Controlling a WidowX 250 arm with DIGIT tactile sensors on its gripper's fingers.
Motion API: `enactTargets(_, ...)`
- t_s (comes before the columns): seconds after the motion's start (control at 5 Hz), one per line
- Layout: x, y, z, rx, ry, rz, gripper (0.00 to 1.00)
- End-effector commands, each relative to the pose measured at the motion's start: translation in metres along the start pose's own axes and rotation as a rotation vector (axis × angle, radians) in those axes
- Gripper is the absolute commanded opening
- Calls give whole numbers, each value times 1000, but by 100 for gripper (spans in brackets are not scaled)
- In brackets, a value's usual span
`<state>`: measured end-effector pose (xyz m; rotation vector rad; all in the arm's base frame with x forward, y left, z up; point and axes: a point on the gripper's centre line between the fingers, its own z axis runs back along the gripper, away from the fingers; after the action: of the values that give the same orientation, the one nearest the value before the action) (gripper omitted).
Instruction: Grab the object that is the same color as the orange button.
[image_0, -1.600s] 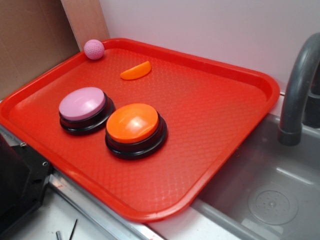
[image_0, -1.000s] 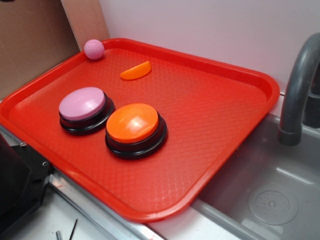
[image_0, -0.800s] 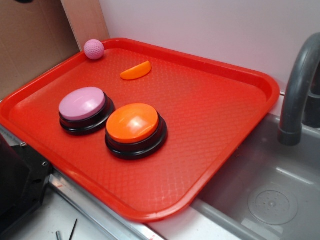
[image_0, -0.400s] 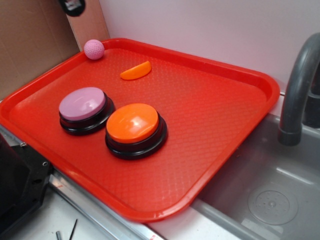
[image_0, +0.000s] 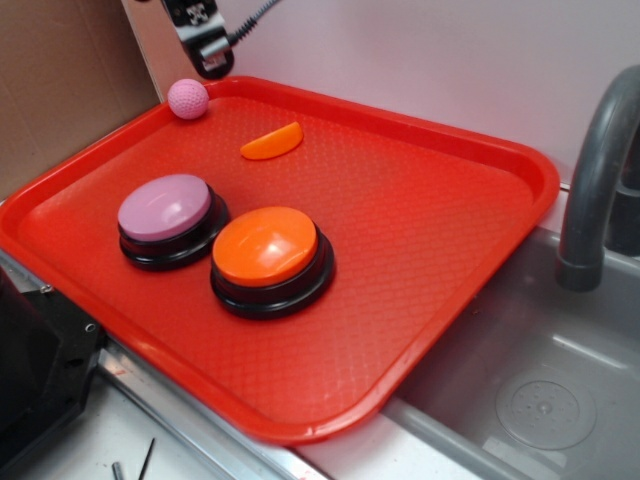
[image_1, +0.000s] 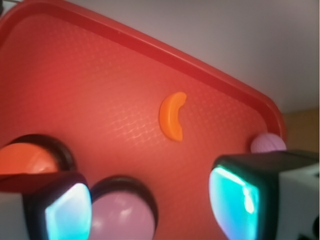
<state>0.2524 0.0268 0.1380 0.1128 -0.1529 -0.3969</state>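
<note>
A small flat orange crescent, the object (image_0: 272, 142) (image_1: 172, 115), lies on the red tray (image_0: 440, 250) near its back rim. The orange button (image_0: 266, 247) (image_1: 22, 159), a glossy dome on a black ring, stands near the tray's front. My gripper (image_0: 207, 55) (image_1: 152, 205) hangs high at the back left, above the pink ball and left of the crescent, touching nothing. In the wrist view its two fingers stand wide apart with tray, the lilac button and the crescent between them.
A lilac-domed button (image_0: 166, 208) (image_1: 123, 217) stands left of the orange one. A pink dimpled ball (image_0: 187, 98) (image_1: 268, 143) rests in the tray's back left corner. A grey sink (image_0: 540, 400) and faucet (image_0: 597, 180) are at the right; cardboard (image_0: 60, 80) at the left.
My gripper has come into the exterior view from the top left and moved down and right toward the pink ball. Nothing on the tray has moved.
</note>
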Motion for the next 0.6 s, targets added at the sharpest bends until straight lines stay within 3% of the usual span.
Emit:
enactTargets(0.0,17,25,-37,-64,-38,-140,100)
enactTargets(0.4,28,29,-84,-84,42,-210,100)
